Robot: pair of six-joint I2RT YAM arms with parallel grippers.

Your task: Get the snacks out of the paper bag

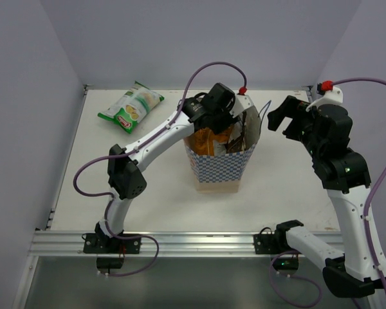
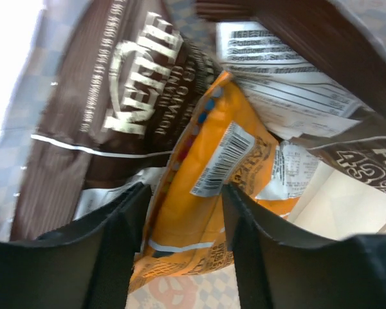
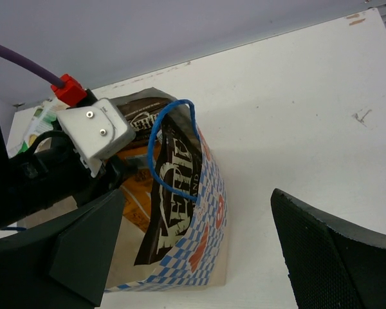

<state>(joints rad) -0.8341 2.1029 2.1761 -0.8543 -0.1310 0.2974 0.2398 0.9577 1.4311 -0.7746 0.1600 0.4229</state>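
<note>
In the paper bag at the middle of the counter, the left fingers flank the orange packet, tight to its edges; whether they are pinching it, I cannot tell. The right fingers are spread wide above the counter, just right of the bag. The green-and-white packet lies far left.

The left arm and right arm, white links with black joints, each trail a purple cable into a red plug beside a white two-screw bracket; the left tool ends in matte black fingers.
</note>
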